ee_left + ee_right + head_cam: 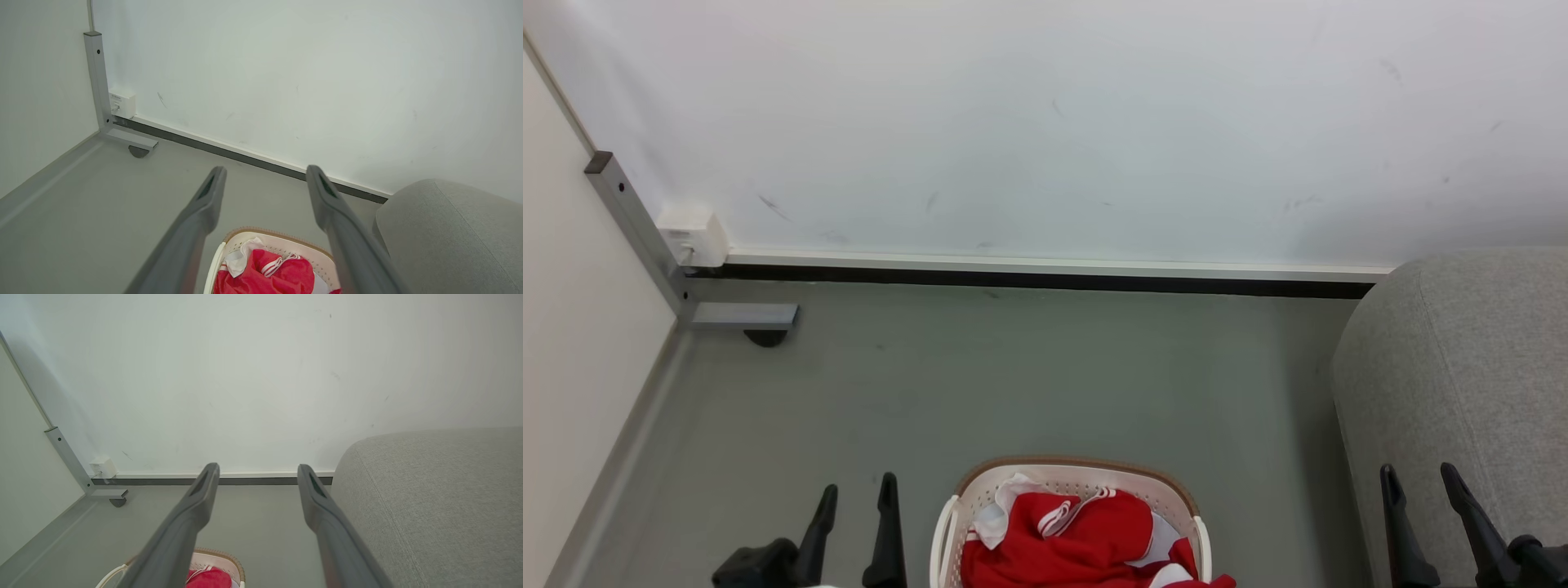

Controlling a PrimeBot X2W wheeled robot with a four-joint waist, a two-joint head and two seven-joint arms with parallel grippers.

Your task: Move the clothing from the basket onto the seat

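**Red clothing heaped in basket, both tools open on either side**

The red-and-white clothing [1078, 539] lies bundled inside the white basket [1086, 467], white stripe trim showing on the upper fold. The basket stands on the grey floor [1013, 384] at the bottom centre of the head view, with the grey seat [1462, 367] near it on the right.

The left tool [858, 484] is held just to the left of the basket. Its two dark fingers point up the view, spread apart with nothing between them. The right tool [1419, 471] is held in the same pose on the far side, in front of the seat's rounded edge, its fingers also parted and empty. Neither tool touches the basket or the garments.

In the left wrist view the parted fingers frame the basket's brown far rim and the clothing below it. In the right wrist view the fingers point toward the foot of the white wall [1045, 122], the seat bulking at their right. A metal post [633, 216] and a small white box [693, 235] stand in the far left corner.
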